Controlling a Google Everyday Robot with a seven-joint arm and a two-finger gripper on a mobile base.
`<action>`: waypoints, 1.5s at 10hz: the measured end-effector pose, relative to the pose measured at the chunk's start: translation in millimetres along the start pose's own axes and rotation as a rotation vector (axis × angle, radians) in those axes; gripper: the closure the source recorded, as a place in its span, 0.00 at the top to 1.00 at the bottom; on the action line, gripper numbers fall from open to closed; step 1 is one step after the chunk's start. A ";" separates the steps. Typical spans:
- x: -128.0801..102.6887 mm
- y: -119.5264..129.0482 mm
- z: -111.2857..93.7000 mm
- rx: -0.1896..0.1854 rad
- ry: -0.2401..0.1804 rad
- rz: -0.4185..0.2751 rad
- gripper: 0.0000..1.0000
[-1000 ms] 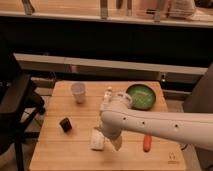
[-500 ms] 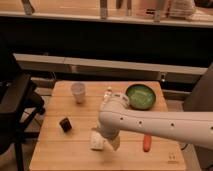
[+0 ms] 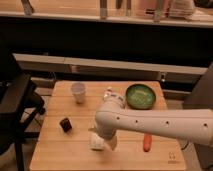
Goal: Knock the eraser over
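Observation:
The eraser (image 3: 65,124) is a small, nearly black block standing on the left part of the wooden table (image 3: 55,150). My white arm reaches in from the right across the table's middle. The gripper (image 3: 102,141) hangs at the arm's end near the front middle of the table, to the right of the eraser and apart from it. A flat pale whitish pad (image 3: 96,144) lies right under the gripper.
A white cup (image 3: 78,92) stands at the back left. A green bowl (image 3: 140,96) sits at the back right. An orange-red carrot-like object (image 3: 146,142) lies at the front right. A dark chair (image 3: 15,107) stands left of the table.
The arm and gripper have shifted slightly to the left and down toward the table. The eraser has not moved.

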 end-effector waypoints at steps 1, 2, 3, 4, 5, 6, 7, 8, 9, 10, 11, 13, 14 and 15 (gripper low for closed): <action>-0.2 -0.5 0.9 0.000 -0.002 -0.004 0.80; -1.0 -3.1 2.3 -0.001 -0.004 -0.008 0.80; -3.3 -6.9 3.5 0.000 -0.007 -0.015 0.80; -6.1 -12.5 5.2 0.001 -0.010 -0.022 0.80; -6.8 -14.8 6.5 0.002 -0.014 -0.023 0.80; -6.3 -15.5 7.5 0.002 -0.016 -0.021 0.80; -8.0 -18.8 8.9 0.004 -0.021 -0.030 0.80; -9.7 -21.3 9.8 0.003 -0.024 -0.039 0.80; -9.1 -22.4 10.4 0.003 -0.025 -0.041 0.80; -10.3 -26.2 12.1 0.003 -0.029 -0.049 0.80; -13.1 -31.2 13.5 0.004 -0.033 -0.058 0.80; -12.6 -33.4 15.4 0.001 -0.037 -0.061 0.80; -13.5 -35.4 16.0 0.000 -0.039 -0.067 0.80; -15.0 -38.9 17.4 0.001 -0.042 -0.075 0.80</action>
